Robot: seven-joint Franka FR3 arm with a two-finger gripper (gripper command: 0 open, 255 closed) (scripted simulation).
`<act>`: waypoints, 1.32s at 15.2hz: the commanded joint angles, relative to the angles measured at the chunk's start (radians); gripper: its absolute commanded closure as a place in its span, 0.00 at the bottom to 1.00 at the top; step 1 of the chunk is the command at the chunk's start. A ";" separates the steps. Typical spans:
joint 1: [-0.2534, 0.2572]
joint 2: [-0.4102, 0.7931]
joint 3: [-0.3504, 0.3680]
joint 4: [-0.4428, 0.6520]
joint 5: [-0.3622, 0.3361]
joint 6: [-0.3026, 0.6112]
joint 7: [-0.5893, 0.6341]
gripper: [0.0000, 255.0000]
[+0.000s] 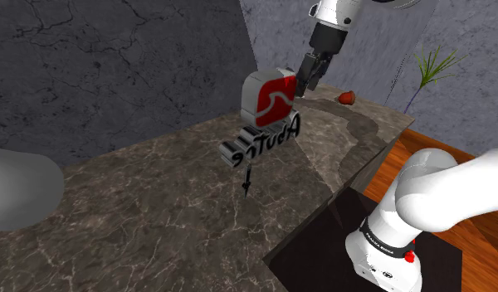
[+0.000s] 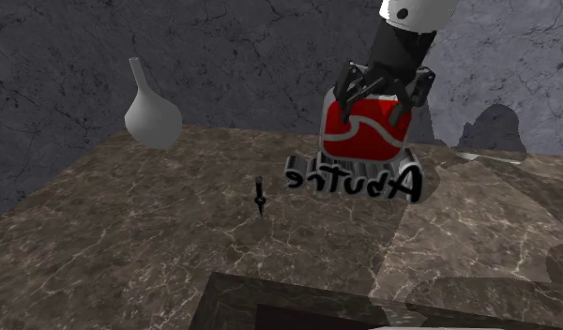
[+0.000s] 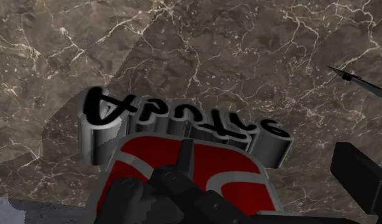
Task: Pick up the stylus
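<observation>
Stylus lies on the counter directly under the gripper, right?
No. The stylus does lie on the counter, but the gripper is at the top of the red block, with the stylus off to the side. The second exterior view shows it.
</observation>
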 commanded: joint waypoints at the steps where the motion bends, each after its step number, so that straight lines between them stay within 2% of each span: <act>1: 0.000 0.000 0.000 0.000 0.000 0.000 0.000 0.00; 10: 0.062 0.333 0.127 0.119 0.077 -0.075 0.143 0.00; 20: 0.138 0.715 0.233 0.277 0.167 -0.157 0.290 0.00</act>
